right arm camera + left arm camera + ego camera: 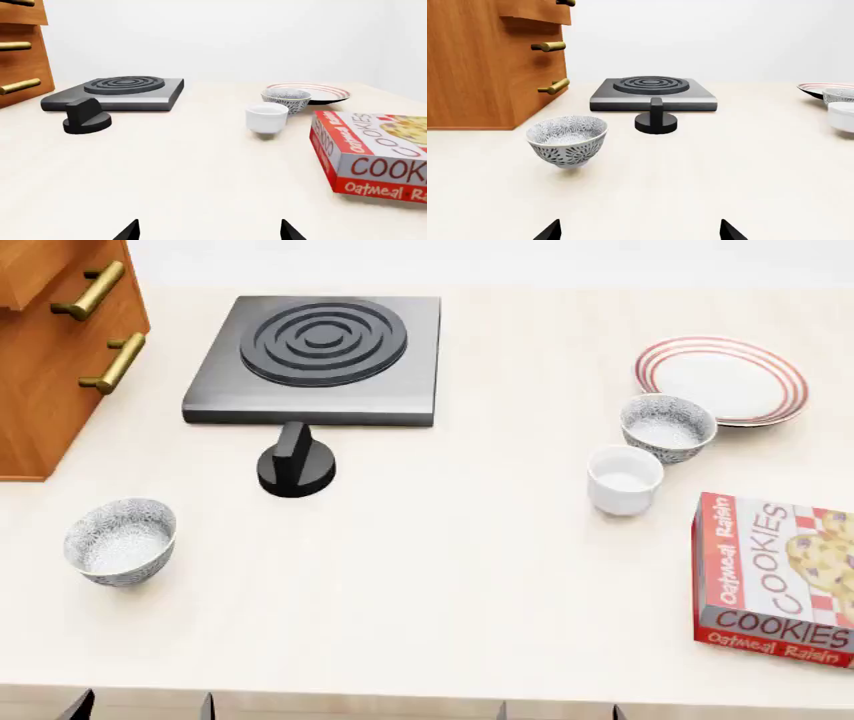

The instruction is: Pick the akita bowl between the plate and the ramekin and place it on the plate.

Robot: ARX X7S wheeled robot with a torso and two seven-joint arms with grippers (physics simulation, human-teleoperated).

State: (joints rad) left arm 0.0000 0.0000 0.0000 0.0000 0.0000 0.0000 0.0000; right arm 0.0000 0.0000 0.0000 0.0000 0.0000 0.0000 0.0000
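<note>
Little of the robot's body shows. In the left wrist view, the left gripper [640, 231] appears only as two dark, pointed fingertips [550, 232] rising from the bottom edge of the frame, set wide apart with open space between them and nothing held. The right wrist view shows the right gripper [209, 231] the same way: two black fingertip points [129, 231] at the bottom edge, spread wide and empty. In the head view, only small dark corners poke up along the bottom edge, at lower left and lower centre-right; the arms themselves are out of sight.
</note>
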